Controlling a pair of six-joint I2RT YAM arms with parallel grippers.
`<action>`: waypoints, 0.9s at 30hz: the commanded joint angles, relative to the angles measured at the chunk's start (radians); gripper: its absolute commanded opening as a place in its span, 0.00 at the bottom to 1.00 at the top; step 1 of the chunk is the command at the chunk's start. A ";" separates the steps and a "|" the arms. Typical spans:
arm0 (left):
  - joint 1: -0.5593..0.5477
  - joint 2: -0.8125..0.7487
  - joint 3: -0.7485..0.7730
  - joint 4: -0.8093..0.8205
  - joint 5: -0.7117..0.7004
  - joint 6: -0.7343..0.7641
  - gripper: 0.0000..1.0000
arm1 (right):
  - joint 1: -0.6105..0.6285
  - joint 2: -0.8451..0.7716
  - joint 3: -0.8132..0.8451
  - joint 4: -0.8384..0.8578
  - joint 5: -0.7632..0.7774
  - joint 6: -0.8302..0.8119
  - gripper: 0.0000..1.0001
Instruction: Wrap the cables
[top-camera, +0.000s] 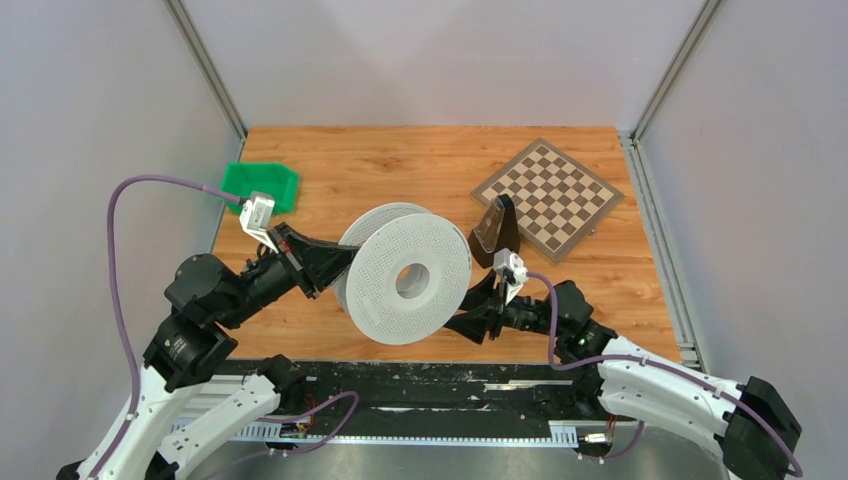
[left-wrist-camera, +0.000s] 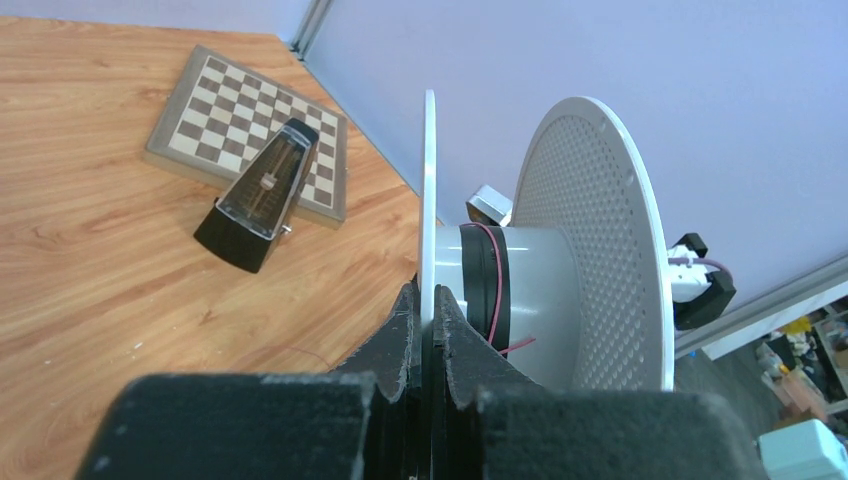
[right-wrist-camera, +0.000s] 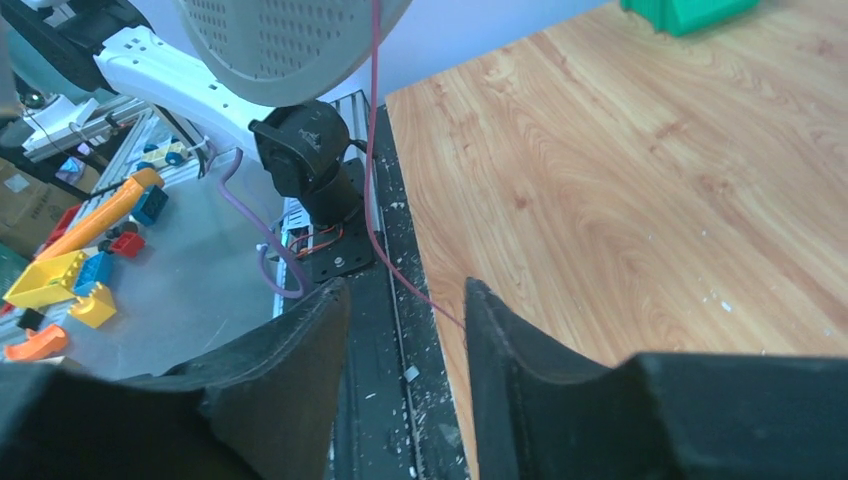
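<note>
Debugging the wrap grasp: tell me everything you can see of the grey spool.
The spool is pale grey plastic: two round perforated flanges joined by a smooth hub with a central hole. It is held clear of the table, standing on edge, slightly tilted. The left claw pinches one flange's rim. A thin reddish wire loops the hub beside a black band and hangs down past the open right claw.

end of wire (right-wrist-camera: 370, 150) behind right jaws

One grey spool (top-camera: 410, 280), one thin reddish wire (right-wrist-camera: 372, 120), one chessboard (top-camera: 548, 195), one black metronome (top-camera: 495, 232) and one green bin (top-camera: 262, 186) were present.
</note>
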 joint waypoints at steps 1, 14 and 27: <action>-0.004 -0.013 0.005 0.141 -0.029 -0.085 0.00 | 0.019 0.021 -0.010 0.194 -0.017 -0.093 0.49; -0.004 0.020 0.043 0.195 -0.044 -0.166 0.00 | 0.029 0.192 0.032 0.298 -0.016 -0.252 0.58; -0.004 -0.007 -0.006 0.248 -0.317 -0.345 0.00 | 0.104 0.547 0.001 0.605 0.000 -0.138 0.43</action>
